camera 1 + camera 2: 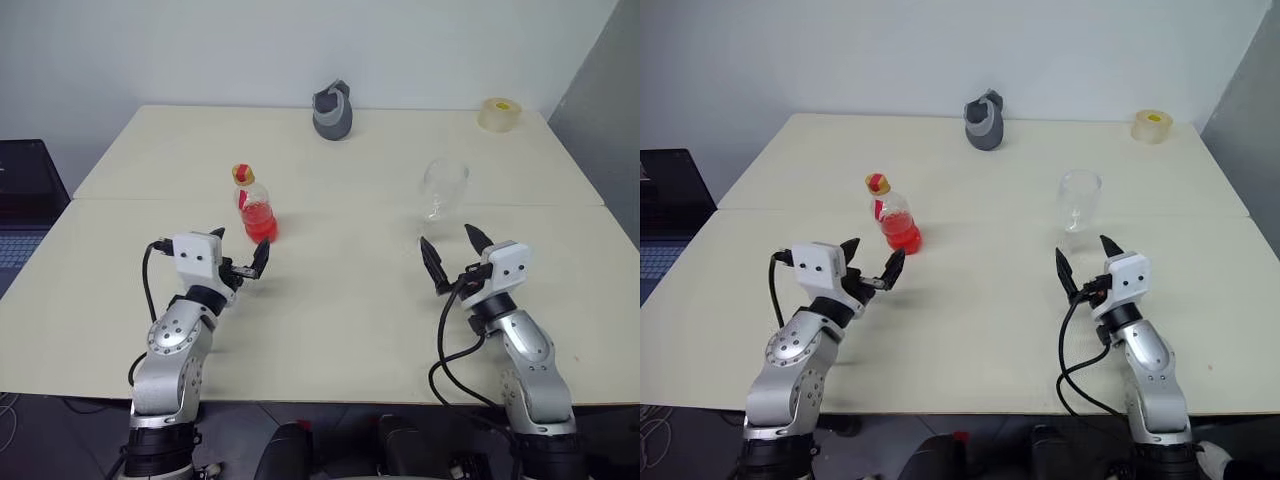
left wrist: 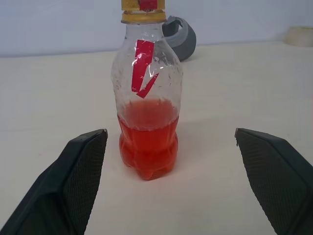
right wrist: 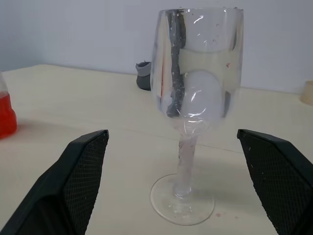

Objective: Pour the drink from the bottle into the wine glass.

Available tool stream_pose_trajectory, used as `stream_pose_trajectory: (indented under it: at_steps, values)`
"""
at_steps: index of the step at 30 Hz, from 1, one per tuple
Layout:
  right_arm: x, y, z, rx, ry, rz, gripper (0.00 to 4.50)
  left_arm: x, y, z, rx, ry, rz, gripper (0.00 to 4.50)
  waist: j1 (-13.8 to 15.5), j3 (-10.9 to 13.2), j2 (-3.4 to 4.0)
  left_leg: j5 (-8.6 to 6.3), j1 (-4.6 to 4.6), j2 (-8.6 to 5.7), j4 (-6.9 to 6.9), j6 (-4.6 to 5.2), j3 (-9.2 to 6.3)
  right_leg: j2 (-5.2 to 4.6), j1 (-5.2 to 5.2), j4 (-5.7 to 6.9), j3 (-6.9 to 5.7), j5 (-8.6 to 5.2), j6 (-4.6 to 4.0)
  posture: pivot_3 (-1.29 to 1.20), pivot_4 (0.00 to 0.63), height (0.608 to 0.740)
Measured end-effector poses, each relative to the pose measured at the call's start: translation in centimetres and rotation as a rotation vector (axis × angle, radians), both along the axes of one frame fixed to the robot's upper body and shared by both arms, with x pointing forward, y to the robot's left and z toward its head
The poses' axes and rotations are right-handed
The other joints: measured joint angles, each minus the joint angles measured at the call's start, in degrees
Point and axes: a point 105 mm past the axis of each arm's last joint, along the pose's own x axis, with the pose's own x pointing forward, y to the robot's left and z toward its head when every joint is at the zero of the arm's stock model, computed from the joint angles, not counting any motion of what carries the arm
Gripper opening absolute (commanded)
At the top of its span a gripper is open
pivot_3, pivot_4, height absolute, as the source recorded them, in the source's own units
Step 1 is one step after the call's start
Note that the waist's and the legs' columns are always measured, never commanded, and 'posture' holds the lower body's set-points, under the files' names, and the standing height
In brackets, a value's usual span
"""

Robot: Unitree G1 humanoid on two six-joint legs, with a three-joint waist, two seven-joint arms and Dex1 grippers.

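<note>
Left hand: your left hand (image 1: pixel 240 262), two black fingers on a white and silver wrist, hovers low over the near left of the worktop, spread wide and holding nothing.
Right hand: your right hand (image 1: pixel 455 255) sits at the near right, fingers equally wide apart and empty.
Bottle: you have the small clear plastic bottle (image 2: pixel 146 105) with yellow cap with red tape on it standing upright just beyond the left hand, apart from both fingers.
Drink: bright red translucent liquid (image 2: pixel 147 139) fills roughly the lower third of the bottle.
Wine glass: your clear stemmed wine glass (image 3: pixel 195 98) stands upright just past the right hand, untouched, with no red in it.
Worktop: pale cream worktop (image 1: pixel 340 300).
Far edge: grey jug-like object (image 1: pixel 332 110) at centre, yellowish tape roll (image 1: pixel 499 113) at far right.
</note>
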Motion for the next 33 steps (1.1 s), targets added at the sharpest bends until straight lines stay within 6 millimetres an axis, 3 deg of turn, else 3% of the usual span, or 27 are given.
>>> stream_pose_trajectory:
  at_steps: [8,14,33]
  values:
    - [-0.2,0.4,0.0,-0.017,0.001,0.043,4.5,0.2,0.0,-0.2,0.044,-0.027,0.015,4.48,0.0,0.0,0.0,0.0,0.0,0.0,0.0,0.0,-0.01,0.0,0.0,0.0,-0.01,0.0,0.0,0.0,0.15,0.74]
    - [-0.6,2.1,-0.8,-0.03,0.059,0.195,4.5,0.2,1.4,0.6,0.018,-0.093,0.058,4.48,0.0,0.0,0.0,0.0,0.0,-0.01,0.0,0.0,-0.02,0.0,0.0,0.0,-0.02,0.0,0.0,0.0,0.15,0.74]
    - [-1.3,4.6,-0.6,-0.076,0.085,0.394,4.5,0.1,0.3,0.0,-0.035,-0.073,-0.021,4.48,0.0,0.0,-0.02,0.0,-0.01,0.0,0.02,0.0,-0.05,0.0,0.0,0.0,-0.06,0.0,0.0,0.0,0.15,0.74]
